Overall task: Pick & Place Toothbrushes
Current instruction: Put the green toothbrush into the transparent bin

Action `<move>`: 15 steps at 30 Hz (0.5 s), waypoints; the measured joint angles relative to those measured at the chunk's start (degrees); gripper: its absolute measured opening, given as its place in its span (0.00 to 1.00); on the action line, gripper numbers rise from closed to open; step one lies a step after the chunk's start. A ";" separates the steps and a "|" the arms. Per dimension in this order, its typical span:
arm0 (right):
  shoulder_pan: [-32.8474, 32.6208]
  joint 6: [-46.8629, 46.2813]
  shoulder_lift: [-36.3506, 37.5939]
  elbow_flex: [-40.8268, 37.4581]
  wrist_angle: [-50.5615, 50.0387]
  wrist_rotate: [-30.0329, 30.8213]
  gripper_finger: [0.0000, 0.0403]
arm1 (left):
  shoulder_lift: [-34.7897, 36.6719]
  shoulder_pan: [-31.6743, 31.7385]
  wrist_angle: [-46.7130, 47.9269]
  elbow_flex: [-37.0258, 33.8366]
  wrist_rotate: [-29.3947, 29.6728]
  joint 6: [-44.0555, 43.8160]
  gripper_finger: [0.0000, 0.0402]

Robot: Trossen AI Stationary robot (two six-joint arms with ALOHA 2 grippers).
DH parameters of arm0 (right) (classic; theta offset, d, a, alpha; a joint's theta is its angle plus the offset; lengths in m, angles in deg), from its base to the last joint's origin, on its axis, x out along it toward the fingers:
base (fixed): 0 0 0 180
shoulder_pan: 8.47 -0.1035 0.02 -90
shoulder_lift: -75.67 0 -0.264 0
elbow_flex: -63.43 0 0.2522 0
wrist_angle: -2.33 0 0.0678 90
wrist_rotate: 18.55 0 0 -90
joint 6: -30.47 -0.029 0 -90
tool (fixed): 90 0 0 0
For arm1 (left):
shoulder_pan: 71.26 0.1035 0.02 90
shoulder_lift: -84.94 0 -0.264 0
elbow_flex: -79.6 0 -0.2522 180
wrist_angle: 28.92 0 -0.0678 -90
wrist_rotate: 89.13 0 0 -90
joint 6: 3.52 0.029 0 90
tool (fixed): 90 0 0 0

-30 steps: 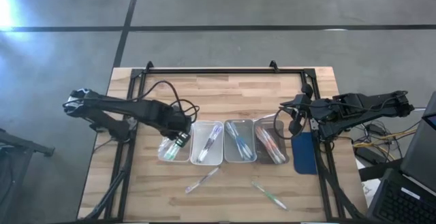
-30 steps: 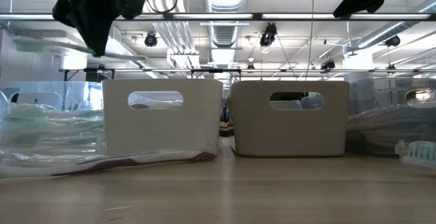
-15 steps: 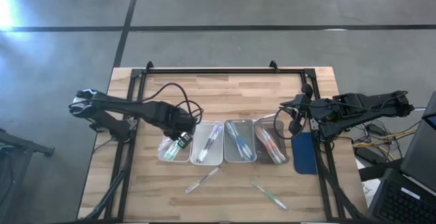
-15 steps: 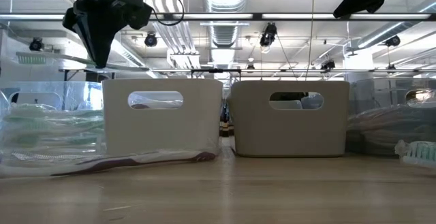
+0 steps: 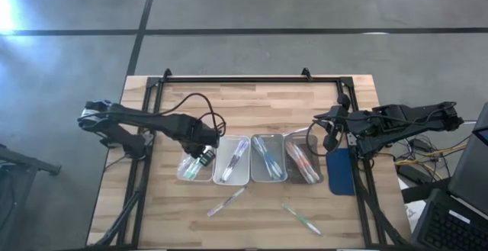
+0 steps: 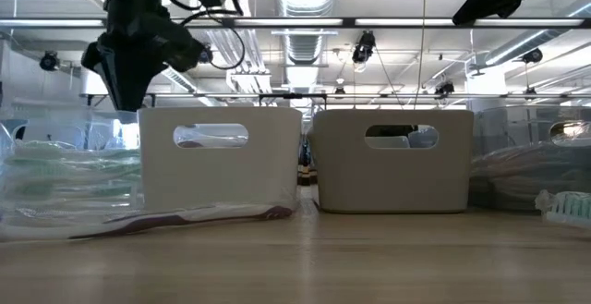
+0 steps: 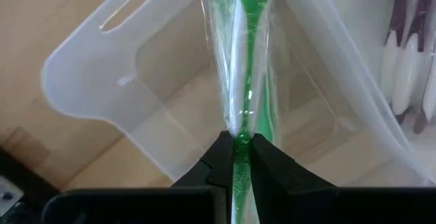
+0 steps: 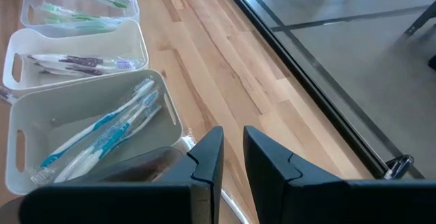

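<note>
Left gripper (image 7: 236, 157), clamped on a green toothbrush (image 7: 246, 67), has swung over the leftmost tray (image 5: 195, 166), drop looks imminent.

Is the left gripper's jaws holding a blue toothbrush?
No, in the left wrist view the left gripper is shut on a green wrapped toothbrush over the clear tray.

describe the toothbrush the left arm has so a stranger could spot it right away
Find the row of four trays on the wooden table; over the leftmost tray hangs the left tool. The wrapped green toothbrush pinched in it is the only one off the table.
</note>
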 joint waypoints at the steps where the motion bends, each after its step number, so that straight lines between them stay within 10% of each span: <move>1: -0.01 0.00 -0.01 0.00 0.00 0.01 0.13 | 0.00 0.32 -0.94 -0.54 -0.61 0.31 0.08; 15: 0.00 0.00 0.00 0.00 0.02 0.00 0.13 | 0.00 1.93 -8.26 -5.44 -4.79 1.26 0.08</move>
